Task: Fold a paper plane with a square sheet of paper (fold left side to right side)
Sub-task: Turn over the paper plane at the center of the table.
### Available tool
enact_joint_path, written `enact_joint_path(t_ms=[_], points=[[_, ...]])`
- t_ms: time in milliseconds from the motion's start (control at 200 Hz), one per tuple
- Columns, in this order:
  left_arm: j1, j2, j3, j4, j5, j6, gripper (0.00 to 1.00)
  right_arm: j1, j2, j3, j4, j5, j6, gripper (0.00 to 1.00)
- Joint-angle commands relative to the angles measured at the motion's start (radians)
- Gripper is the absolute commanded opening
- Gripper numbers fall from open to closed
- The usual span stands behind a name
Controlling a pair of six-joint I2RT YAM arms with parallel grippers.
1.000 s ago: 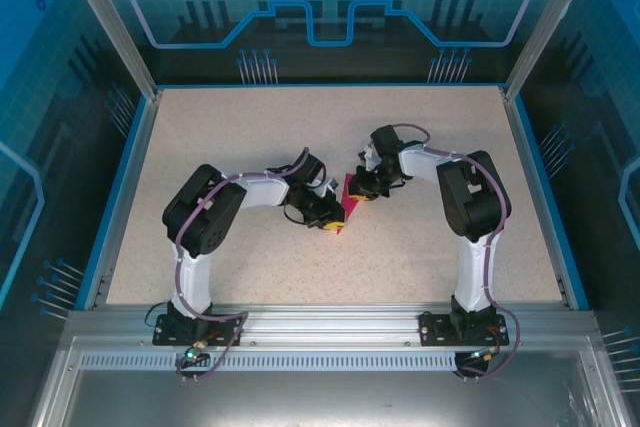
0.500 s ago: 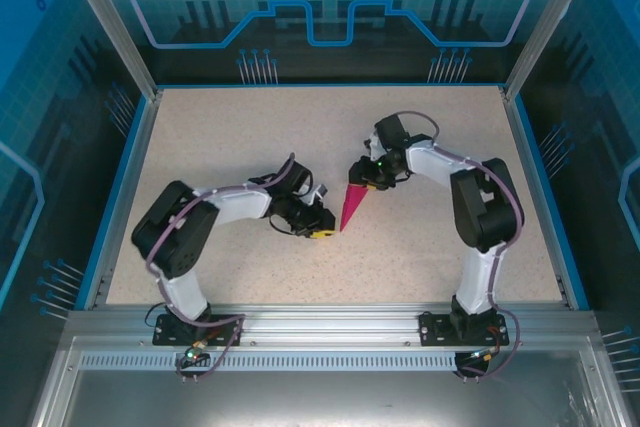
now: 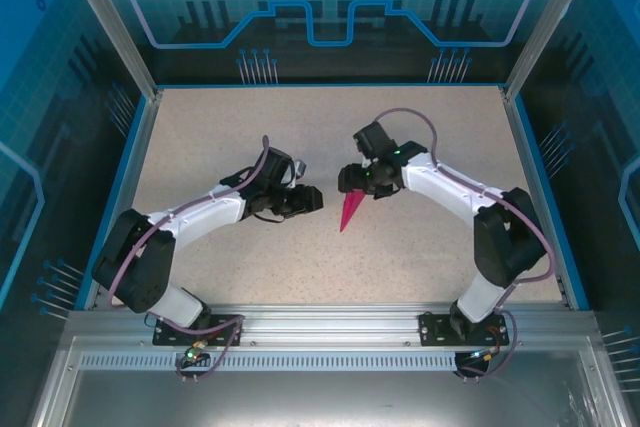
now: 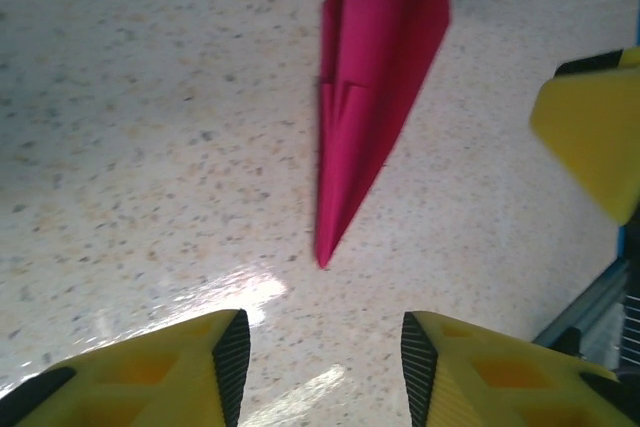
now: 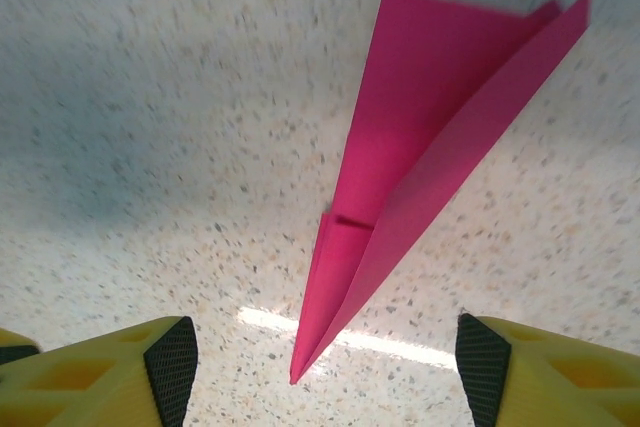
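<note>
The square sheet of paper is folded into a narrow magenta paper plane [image 3: 349, 213] that lies free on the speckled table, its sharp tip toward the near edge. My left gripper [image 3: 315, 198] hovers just left of it, open. In the left wrist view the paper plane [image 4: 378, 77] points at the gap of the left gripper [image 4: 323, 372], with bare table between the yellow fingers [image 4: 150, 377]. My right gripper [image 3: 353, 183] stands open over the plane's wide end. The right wrist view has the paper plane [image 5: 420, 167] tip between the spread jaws of the right gripper [image 5: 325, 372], untouched.
The speckled table [image 3: 250, 127] is ringed by a blue rim [image 3: 125, 187] and glass walls. A yellow finger of the right gripper [image 4: 590, 137] sits at the right edge of the left wrist view, close beside the plane.
Both grippers have opened and let go of the plane, which now lies on the table. The left arm pulled back to the left; the right gripper rose above the plane's wide end.
</note>
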Motion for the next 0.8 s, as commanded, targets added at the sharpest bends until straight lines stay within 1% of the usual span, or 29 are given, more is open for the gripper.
enact_joint_path(t_ms=[0, 140, 235, 300, 380, 465, 510, 530, 650, 795], points=[[0.009, -0.046, -0.03, -0.031, -0.051, -0.004, 0.48, 0.022, 0.064, -0.004, -0.021, 0.051, 0.079, 0.72], [0.01, -0.082, -0.063, -0.033, -0.064, 0.0, 0.5, 0.044, 0.142, 0.051, -0.05, 0.078, 0.081, 0.67], [0.013, -0.107, -0.082, -0.031, -0.072, -0.007, 0.5, 0.047, 0.178, 0.055, -0.05, 0.082, 0.094, 0.58], [0.014, -0.124, -0.093, -0.033, -0.083, -0.007, 0.51, 0.047, 0.188, 0.049, -0.041, 0.078, 0.098, 0.51], [0.015, -0.138, -0.097, -0.04, -0.097, -0.004, 0.52, 0.051, 0.195, 0.049, -0.034, 0.065, 0.091, 0.37], [0.022, -0.144, -0.099, -0.049, -0.102, -0.003, 0.52, 0.058, 0.183, 0.056, -0.015, 0.047, 0.064, 0.18], [0.027, -0.15, -0.101, -0.048, -0.1, -0.007, 0.53, 0.06, 0.173, 0.059, -0.003, 0.029, 0.046, 0.04], [0.031, -0.154, -0.103, -0.047, -0.099, -0.009, 0.53, 0.059, 0.168, 0.059, 0.004, 0.022, 0.041, 0.0], [0.055, -0.194, -0.113, -0.049, -0.098, -0.018, 0.53, 0.06, 0.101, 0.025, 0.073, -0.041, -0.003, 0.0], [0.086, -0.264, -0.12, -0.073, -0.114, -0.012, 0.56, 0.042, 0.008, -0.077, 0.193, -0.135, -0.044, 0.0]])
